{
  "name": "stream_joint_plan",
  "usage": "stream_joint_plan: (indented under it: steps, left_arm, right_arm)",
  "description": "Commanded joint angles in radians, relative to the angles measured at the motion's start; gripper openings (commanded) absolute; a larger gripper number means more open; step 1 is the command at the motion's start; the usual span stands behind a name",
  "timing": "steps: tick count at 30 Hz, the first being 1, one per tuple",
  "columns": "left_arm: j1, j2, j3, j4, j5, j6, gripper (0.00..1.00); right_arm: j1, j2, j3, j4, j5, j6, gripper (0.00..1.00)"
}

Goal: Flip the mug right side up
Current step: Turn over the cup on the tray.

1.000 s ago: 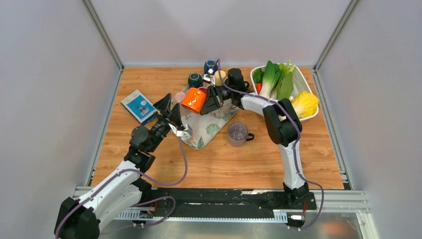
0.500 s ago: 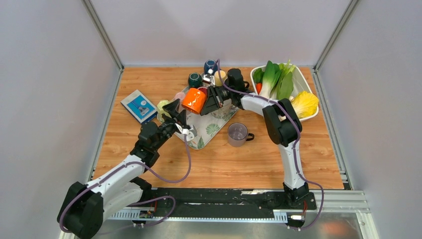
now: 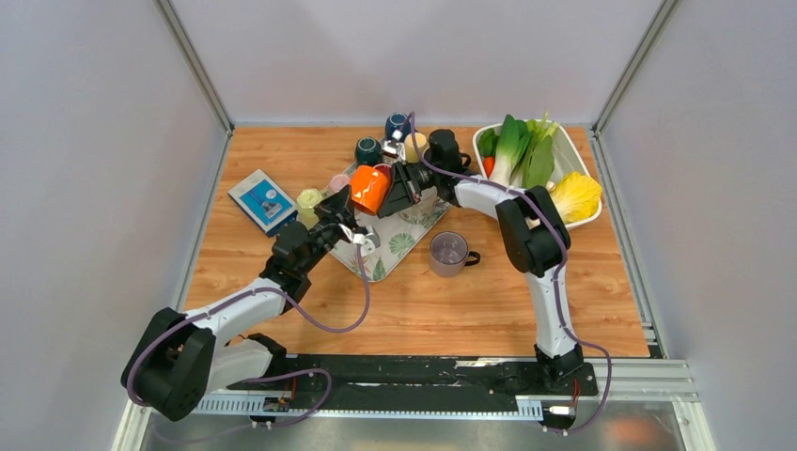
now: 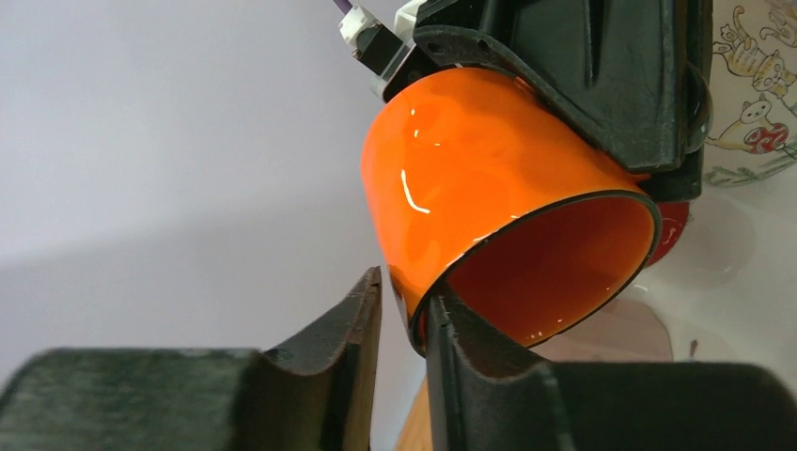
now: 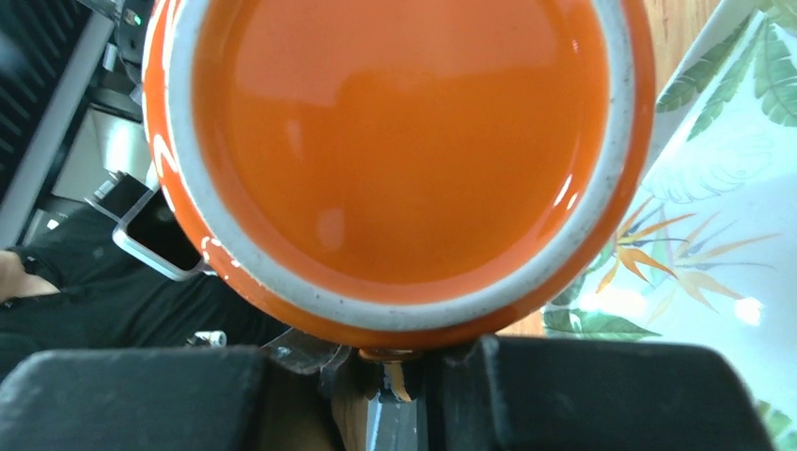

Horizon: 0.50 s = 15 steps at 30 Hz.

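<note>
An orange mug (image 3: 369,188) hangs tilted in the air over the leaf-patterned tray (image 3: 399,240), its mouth turned down and to the left. My right gripper (image 3: 391,180) is shut on the handle; in the right wrist view the mug's base (image 5: 395,141) fills the frame and the handle sits between the fingers of that gripper (image 5: 423,362). My left gripper (image 3: 350,203) has come up from the lower left. In the left wrist view its jaws (image 4: 406,291) stand narrow across the wall of the mug (image 4: 470,188) at the rim, one finger inside and one outside.
A grey mug (image 3: 449,252) stands upright right of the tray. Two dark mugs (image 3: 368,150) and a pale yellow mug (image 3: 445,146) crowd the back. A white basin (image 3: 570,141) of vegetables sits back right. A blue book (image 3: 264,200) and small cups (image 3: 308,198) lie to the left.
My left arm has reached right and forward to the mug, and its jaws have gone from wide open to closed over the rim. The right arm and mug barely moved.
</note>
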Motion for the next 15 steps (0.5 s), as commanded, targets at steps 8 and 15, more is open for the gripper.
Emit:
stream_joint_plan:
  steps: [8, 15]
  left_arm:
    - [-0.007, -0.068, 0.101, -0.107, -0.135, -0.129, 0.00]
    - [-0.007, -0.173, 0.315, -0.666, -0.265, -0.438, 0.00]
  right_arm:
    - [-0.023, -0.076, -0.018, 0.021, 0.042, -0.090, 0.53]
    - [-0.080, -0.212, -0.064, -0.150, 0.215, -0.350, 0.69]
